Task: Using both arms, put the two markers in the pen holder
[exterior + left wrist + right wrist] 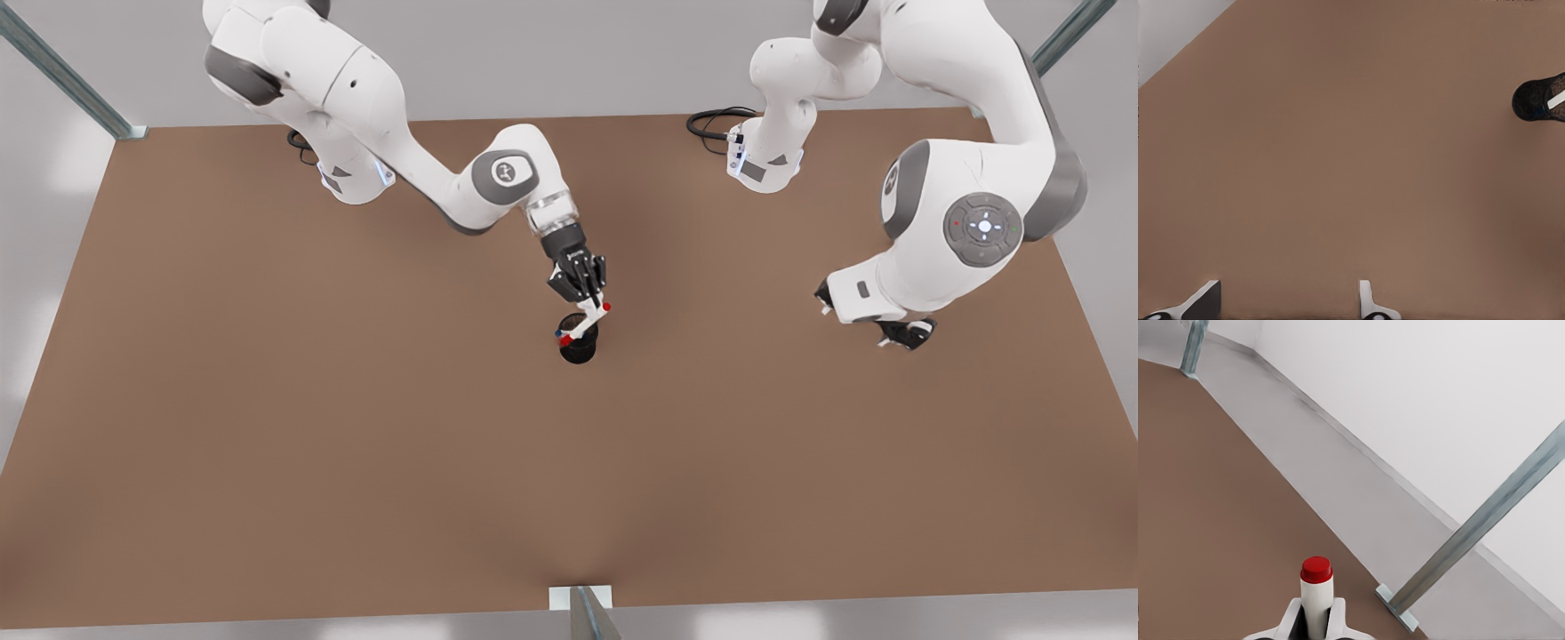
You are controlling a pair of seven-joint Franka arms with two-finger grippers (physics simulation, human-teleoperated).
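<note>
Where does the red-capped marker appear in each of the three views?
Front view: the red-capped marker is tilted in the right gripper, above the pen holder.
Right wrist view: it is clamped between that gripper's fingers.
Left wrist view: the left gripper waits open; a white shaft crosses the pen holder. I cannot tell whether it is this marker.
Shared landmark: the brown table.

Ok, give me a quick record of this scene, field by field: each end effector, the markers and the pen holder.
pen holder: upright on the table
right end effector: shut on the red marker, above the pen holder
red marker: tilted, lower end at the pen holder's mouth
blue marker: tip at the rim, seemingly inside the pen holder
left end effector: open, waiting toward the front view's right
</note>
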